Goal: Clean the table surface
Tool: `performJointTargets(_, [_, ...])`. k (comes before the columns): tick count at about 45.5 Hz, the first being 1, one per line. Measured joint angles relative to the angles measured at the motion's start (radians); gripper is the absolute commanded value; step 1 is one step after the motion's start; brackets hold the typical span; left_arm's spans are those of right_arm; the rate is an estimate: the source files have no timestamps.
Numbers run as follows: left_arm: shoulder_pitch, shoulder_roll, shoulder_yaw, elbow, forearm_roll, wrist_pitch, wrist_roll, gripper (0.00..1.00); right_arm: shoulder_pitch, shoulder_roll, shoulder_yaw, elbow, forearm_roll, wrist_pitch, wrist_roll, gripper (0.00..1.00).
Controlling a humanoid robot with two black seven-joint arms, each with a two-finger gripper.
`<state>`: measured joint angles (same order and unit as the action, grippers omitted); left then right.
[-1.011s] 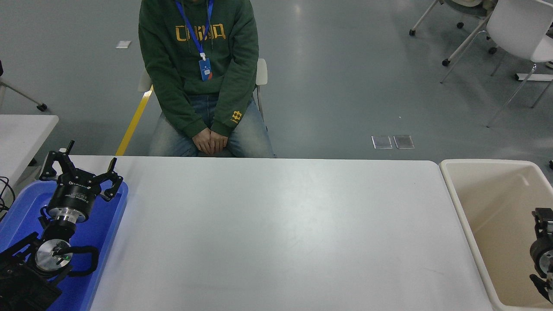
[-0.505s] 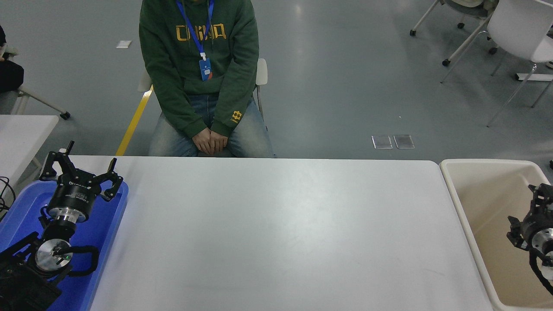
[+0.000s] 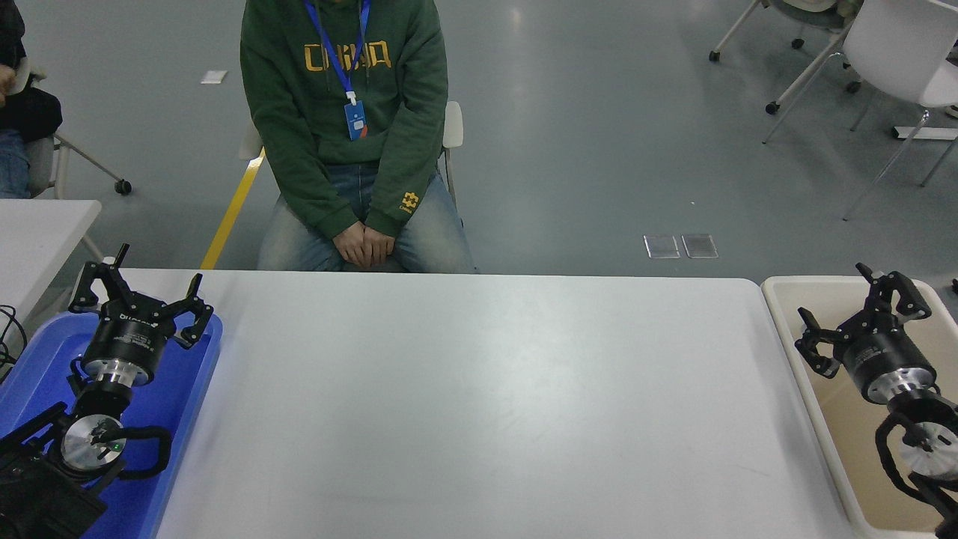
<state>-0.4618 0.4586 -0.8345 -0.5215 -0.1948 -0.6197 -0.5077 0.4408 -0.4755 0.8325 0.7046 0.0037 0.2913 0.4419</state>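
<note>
Right hand (image 3: 861, 314) hangs over the beige bin (image 3: 786, 288) just off the worktop's right end, fingers spread wide, nothing held. My left hand (image 3: 138, 296) is parked over the blue tray (image 3: 206, 374) at the lower left, fingers also spread, empty.

The table surface (image 3: 479, 404) fills the middle between bin and tray: wide white-grey worktop, rounded corners, matte, only faint smudges and scuffs showing. I see no cloth, sponge or loose item on it.

Handling, as I judge it: a rigid, fixed slab, hard and smooth, not something to lift or grip at all. Only contact is pressing down and sliding across. Smooth finish means low drag, so a wiper would glide easily; bare fingers would scrape. I would need something soft in the hand first, and none is visible.

A person in a green hoodie (image 3: 344, 112) sits at the far side, their hands (image 3: 364, 247) clasped in the lap, clear of the worktop.
</note>
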Motion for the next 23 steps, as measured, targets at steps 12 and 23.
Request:
performJointTargets(12, [0.000,0.000,0.000,0.000,0.000,0.000,0.000,1.00,0.020,0.085,0.027,0.030,-0.001,-0.040,0.033,1.00])
performJointTargets(23, [0.000,0.000,0.000,0.000,0.000,0.000,0.000,1.00,0.045,0.140,0.035,0.008,-0.002,-0.075,0.056,1.00])
